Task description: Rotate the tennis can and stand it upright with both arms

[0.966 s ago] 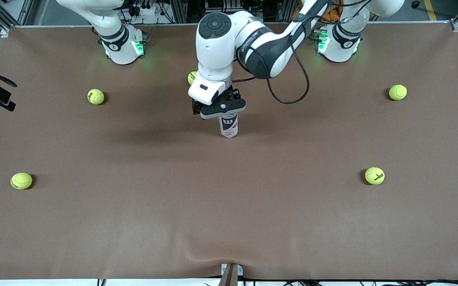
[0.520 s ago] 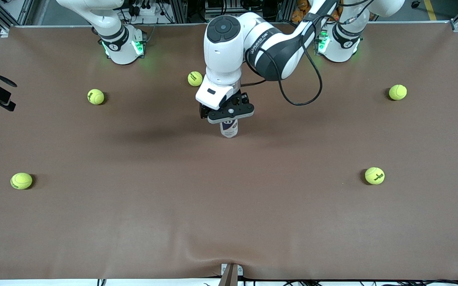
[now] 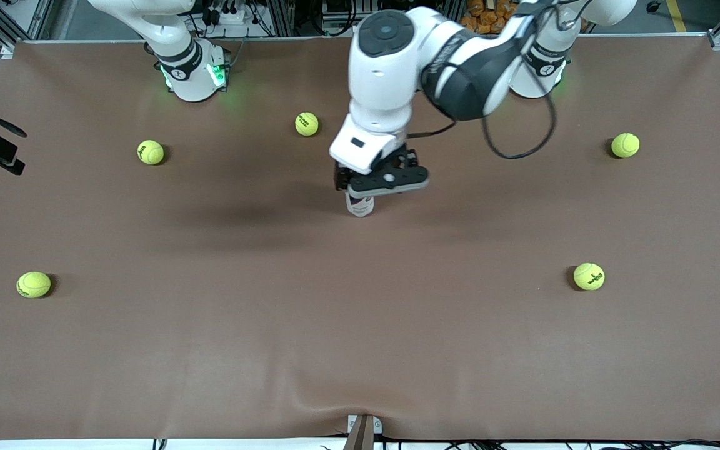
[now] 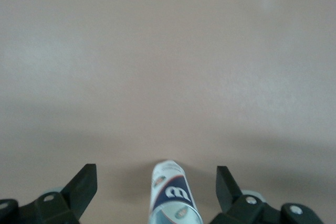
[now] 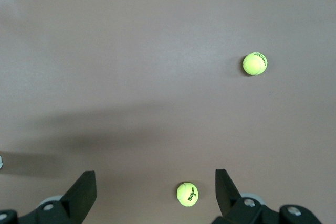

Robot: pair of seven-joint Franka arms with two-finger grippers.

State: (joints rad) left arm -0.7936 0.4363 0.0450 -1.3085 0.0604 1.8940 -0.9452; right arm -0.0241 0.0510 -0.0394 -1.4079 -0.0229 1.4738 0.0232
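While the can stands alone, the scene reads as follows:
Counter: brown counter [image 3: 210, 350] carrying the can and five balls.
Left arm: reaches from its base toward mid-counter; since a second ago it has swung toward its own end and risen.
Right arm: waits by its base, hand high, its fingers showing at the left edge of the front view.
Left claw [image 3: 380, 185]: up over the can, fingers [image 4: 84, 182] spread wide on either side of it and clear of it; earlier it sat lower around the can's top.
Right claw [image 5: 155, 192]: spread wide, holding nothing, over bare counter with two balls [image 5: 187, 193] below.
Can [image 3: 359, 205]: upright at mid-counter, same spot as before, its top hidden under the left claw in the front view.
Balls: unmoved; one [image 3: 307, 124] now fully uncovered by the arm.
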